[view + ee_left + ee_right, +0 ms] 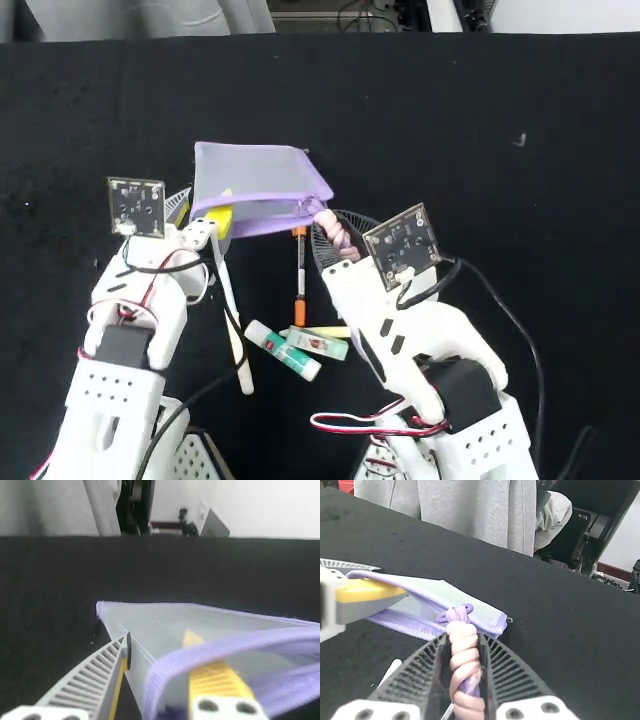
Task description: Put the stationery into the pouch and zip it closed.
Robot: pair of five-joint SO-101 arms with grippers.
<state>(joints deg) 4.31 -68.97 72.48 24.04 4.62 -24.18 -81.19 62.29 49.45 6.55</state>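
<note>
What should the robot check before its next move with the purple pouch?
1. Left gripper grips the pouch rim: not yet.
2. Right gripper pinches the zipper pull: ok.
3. Pouch mouth open for loading: ok, the rim looks spread in the left wrist view.
4. Stationery inside the pouch: not ok. The orange pen and white pen lie on the table.
5. Pouch already holding anything: no, it looks empty.
</note>
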